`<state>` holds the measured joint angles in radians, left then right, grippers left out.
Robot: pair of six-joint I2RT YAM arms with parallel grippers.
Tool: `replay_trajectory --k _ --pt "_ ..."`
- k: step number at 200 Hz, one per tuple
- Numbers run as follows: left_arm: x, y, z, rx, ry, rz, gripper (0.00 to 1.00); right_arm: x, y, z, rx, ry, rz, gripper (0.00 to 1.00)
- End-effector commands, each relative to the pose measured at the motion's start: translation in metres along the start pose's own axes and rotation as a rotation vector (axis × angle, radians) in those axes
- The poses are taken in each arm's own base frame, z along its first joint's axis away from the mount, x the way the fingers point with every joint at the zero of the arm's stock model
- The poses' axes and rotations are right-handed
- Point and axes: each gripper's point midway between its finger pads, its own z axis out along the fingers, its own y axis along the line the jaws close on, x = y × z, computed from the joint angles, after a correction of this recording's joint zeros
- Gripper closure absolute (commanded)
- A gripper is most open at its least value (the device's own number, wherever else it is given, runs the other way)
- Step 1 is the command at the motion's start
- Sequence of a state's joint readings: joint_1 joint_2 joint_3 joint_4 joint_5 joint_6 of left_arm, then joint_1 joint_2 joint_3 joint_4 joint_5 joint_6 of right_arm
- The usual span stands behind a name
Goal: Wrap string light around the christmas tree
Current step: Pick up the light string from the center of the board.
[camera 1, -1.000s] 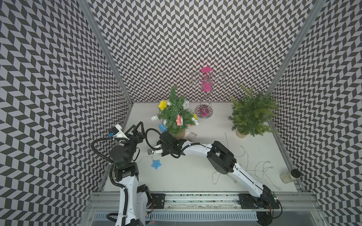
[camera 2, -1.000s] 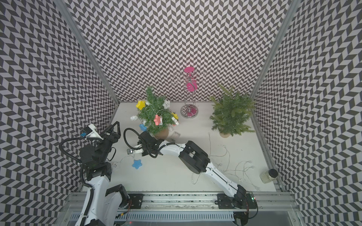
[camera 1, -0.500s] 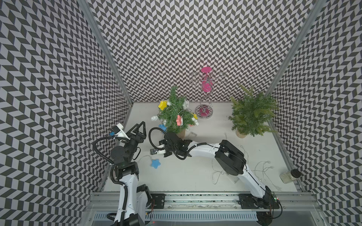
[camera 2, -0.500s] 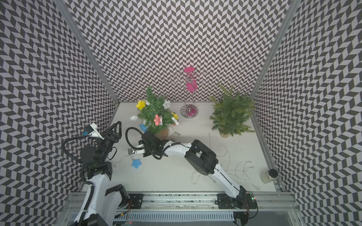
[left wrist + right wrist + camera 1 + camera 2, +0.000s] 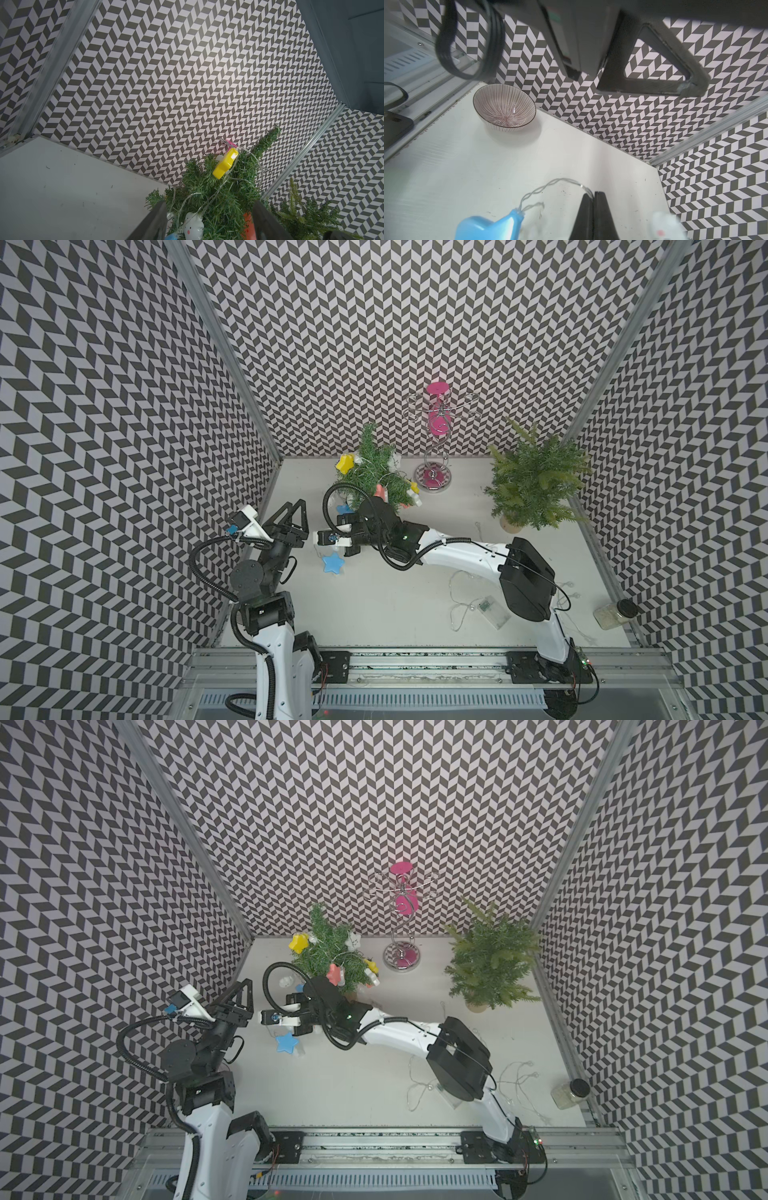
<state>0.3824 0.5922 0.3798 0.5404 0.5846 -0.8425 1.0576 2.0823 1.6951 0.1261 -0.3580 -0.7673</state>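
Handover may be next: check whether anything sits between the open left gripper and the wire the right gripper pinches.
Nothing visible does. The left gripper is open, close beside the right gripper, which is shut on the string light. The right wrist view shows only an open gap between them; the blue star sits off to one side.

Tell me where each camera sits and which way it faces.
Both top views: overhead at the front, looking down on the table; left arm and right arm show.
Left wrist: rides its arm, facing the christmas tree; open left gripper shows.
Right wrist: rides its arm, facing the bowl; right gripper shut on string light.
Shared: blue star light, both top views and right wrist.
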Motion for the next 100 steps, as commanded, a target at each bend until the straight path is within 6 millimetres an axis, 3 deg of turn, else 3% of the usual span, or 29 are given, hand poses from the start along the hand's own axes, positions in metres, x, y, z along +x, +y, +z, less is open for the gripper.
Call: replay_trajectory --k 1,32,100 --pt "-0.003 -0.002 -0.003 -0.012 -0.002 0.012 0.35 -0.023 -0.006 -0.001 -0.008 -0.07 0.013 1.0" --pt "-0.005 -0.001 -0.006 -0.039 -0.01 0.036 0.36 -0.025 0.002 -0.002 -0.021 -0.072 0.021 1.0" --pt "-0.009 0.001 -0.013 -0.064 -0.032 0.043 0.39 -0.074 -0.029 -0.033 0.063 -0.17 0.033 1.0"
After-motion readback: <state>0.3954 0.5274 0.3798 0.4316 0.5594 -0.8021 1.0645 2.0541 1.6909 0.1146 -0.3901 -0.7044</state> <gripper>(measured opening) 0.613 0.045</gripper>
